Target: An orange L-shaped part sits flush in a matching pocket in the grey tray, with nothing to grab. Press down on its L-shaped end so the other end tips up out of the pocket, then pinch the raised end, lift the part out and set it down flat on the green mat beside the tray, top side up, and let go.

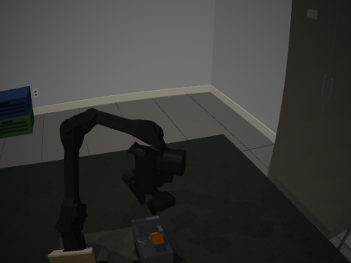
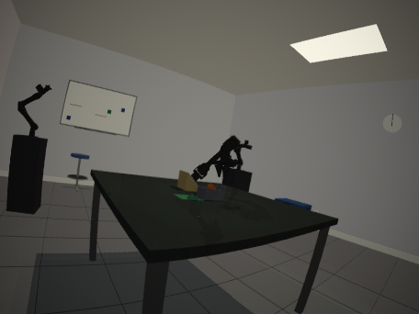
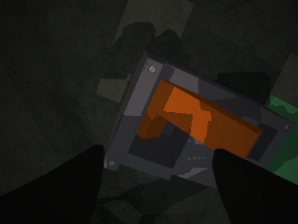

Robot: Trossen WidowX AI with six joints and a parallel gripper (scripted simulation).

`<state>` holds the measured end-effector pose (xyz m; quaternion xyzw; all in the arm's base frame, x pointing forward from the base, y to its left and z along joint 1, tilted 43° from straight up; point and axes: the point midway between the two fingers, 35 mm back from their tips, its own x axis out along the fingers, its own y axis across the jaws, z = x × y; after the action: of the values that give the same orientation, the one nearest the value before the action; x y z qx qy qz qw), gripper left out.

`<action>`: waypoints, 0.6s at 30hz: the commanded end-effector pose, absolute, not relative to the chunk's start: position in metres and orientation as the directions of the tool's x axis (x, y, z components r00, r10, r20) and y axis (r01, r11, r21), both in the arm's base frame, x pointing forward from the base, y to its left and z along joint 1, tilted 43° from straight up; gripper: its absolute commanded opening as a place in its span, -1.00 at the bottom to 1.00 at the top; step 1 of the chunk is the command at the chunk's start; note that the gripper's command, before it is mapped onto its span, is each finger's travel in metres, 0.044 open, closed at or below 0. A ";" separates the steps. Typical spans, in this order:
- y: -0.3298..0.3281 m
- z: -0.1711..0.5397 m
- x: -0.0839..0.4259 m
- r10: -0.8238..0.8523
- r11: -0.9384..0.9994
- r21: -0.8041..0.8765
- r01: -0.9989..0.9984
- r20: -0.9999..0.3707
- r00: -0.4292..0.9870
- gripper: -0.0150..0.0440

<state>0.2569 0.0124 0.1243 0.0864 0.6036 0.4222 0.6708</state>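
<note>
The orange L-shaped part (image 1: 157, 239) (image 2: 211, 186) (image 3: 225, 131) is tilted in the grey tray (image 1: 155, 254) (image 2: 210, 195) (image 3: 134, 95). Its L-shaped end is low in the pocket, at the left in the wrist view; its other end is raised above the tray's top, towards the mat. My gripper (image 1: 148, 208) (image 3: 159, 155) is open and empty, above the tray and clear of the part. In the wrist view its right fingertip overlaps the part's lower edge. The green mat (image 2: 185, 196) (image 3: 286, 152) lies beside the tray, under the raised end's side.
A tan wedge-like block (image 1: 73, 257) (image 2: 186, 181) stands near the arm's base, beyond the mat in the exterior view. The tray's raised rim and corner screws show in the wrist view. The dark table (image 2: 198, 234) carries everything. Another arm on a pedestal stands away from it.
</note>
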 end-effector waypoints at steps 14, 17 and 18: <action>-0.036 0.082 0.273 0.668 -0.160 -0.020 -0.987 -0.738 -0.093 0.46; -0.036 0.082 0.273 0.668 -0.160 -0.020 -0.987 -0.738 -0.093 0.46; -0.036 0.082 0.273 0.668 -0.160 -0.020 -0.987 -0.738 -0.093 0.46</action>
<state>0.2665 -0.0143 0.1015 -0.1800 0.3926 0.6244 0.6509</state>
